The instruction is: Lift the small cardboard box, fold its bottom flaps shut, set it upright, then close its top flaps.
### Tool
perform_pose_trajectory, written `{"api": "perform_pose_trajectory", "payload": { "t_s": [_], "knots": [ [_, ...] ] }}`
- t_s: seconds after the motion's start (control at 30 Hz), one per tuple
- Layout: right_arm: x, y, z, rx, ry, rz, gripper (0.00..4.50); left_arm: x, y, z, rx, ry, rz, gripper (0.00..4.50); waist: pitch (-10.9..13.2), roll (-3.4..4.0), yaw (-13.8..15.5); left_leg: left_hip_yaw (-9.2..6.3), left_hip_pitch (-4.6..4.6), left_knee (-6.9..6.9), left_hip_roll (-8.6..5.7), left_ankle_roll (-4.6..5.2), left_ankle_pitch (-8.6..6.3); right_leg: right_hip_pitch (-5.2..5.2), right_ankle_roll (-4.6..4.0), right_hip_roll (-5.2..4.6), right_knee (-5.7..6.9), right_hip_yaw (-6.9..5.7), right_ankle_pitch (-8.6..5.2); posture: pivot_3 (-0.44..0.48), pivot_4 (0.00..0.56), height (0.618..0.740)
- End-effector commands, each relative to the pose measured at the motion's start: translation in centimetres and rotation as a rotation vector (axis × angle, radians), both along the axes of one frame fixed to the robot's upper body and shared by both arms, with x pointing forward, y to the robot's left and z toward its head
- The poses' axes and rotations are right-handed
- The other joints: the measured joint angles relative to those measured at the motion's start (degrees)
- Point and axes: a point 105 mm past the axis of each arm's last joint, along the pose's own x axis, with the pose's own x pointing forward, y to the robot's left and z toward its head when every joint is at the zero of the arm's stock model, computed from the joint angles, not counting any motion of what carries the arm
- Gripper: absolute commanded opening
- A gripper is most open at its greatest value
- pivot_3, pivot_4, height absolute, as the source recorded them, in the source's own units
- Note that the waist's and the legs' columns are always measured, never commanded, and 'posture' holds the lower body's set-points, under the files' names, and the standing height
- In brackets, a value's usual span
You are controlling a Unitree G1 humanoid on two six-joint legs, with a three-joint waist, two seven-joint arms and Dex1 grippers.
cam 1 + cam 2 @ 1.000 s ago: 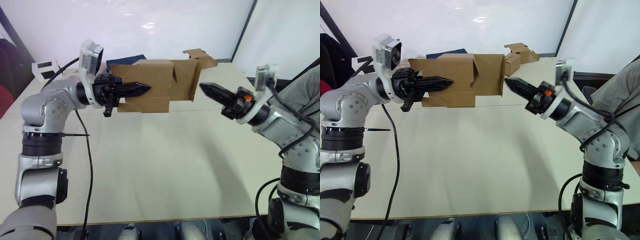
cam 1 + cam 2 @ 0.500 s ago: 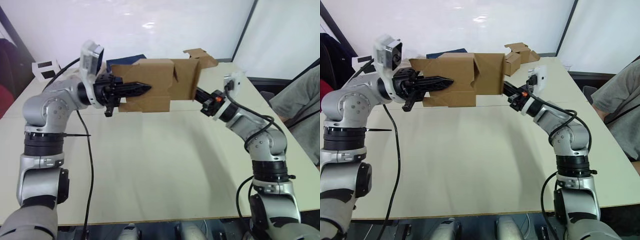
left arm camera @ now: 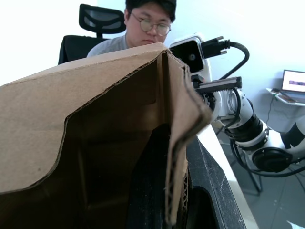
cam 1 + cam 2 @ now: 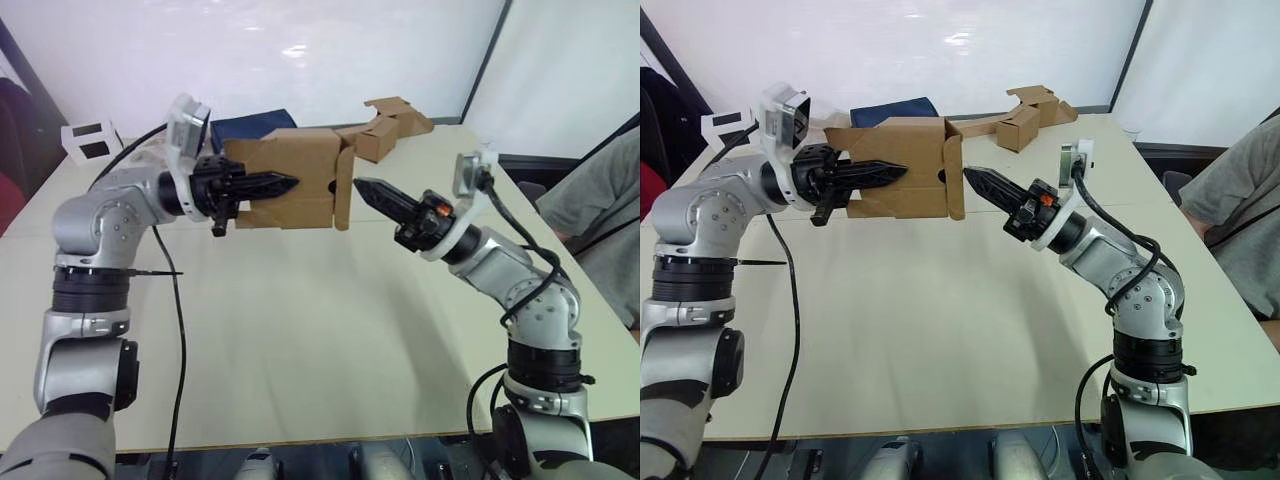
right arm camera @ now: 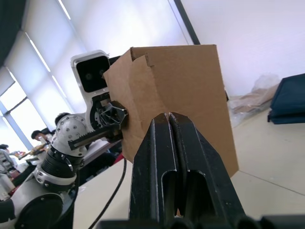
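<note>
From the head cameras I saw the left end effector (image 4: 275, 184) clamped on a wall of the small cardboard box (image 4: 285, 176), holding it in the air above the surface (image 4: 330, 330), with the right end effector (image 4: 362, 187) closed just beside its folded flap (image 4: 343, 190). In the left wrist view, one black finger (image 3: 150, 191) sat inside the box, the cardboard pinched against it. In the right wrist view, my closed fingers (image 5: 164, 162) pointed at the box's flat brown face.

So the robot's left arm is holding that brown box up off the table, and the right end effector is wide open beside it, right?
Not quite. The left end effector does hold the small cardboard box up above the table, but the right end effector is shut, not wide open. The right wrist view shows its two black fingers pressed together, pointing at the box's side flap.
</note>
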Motion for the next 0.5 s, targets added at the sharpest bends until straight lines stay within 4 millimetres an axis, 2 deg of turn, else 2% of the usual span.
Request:
{"api": "perform_pose_trajectory", "payload": {
  "t_s": [0.03, 0.13, 0.5],
  "knots": [
    [-1.0, 1.0, 0.8, 0.038, -0.028, 0.063, 0.7, -0.7, 0.2, 1.7, -0.004, -0.061, -0.009, 0.0, 0.0, 0.0, 0.0, 0.0, 0.0, 0.0, 0.0, 0.0, 0.0, 0.0, 0.0, 0.0, 0.0, 0.0, 0.0, 0.0, 0.15, 0.74],
    [-0.9, 1.4, 0.4, 0.039, -0.014, 0.072, 1.89, -0.8, 0.3, 2.0, -0.014, -0.06, -0.009, 0.0, 0.0, 0.0, 0.0, 0.0, 0.0, 0.0, 0.0, 0.0, 0.0, 0.0, 0.0, 0.0, 0.0, 0.0, 0.0, 0.0, 0.15, 0.74],
    [-0.6, 1.6, -0.4, 0.06, 0.017, 0.06, 1.89, -1.0, 0.6, 2.3, -0.02, -0.053, -0.013, 0.0, 0.0, 0.0, 0.0, 0.0, 0.0, 0.0, 0.0, 0.0, 0.0, 0.0, 0.0, 0.0, 0.0, 0.0, 0.0, 0.0, 0.15, 0.74]
  ]
}}
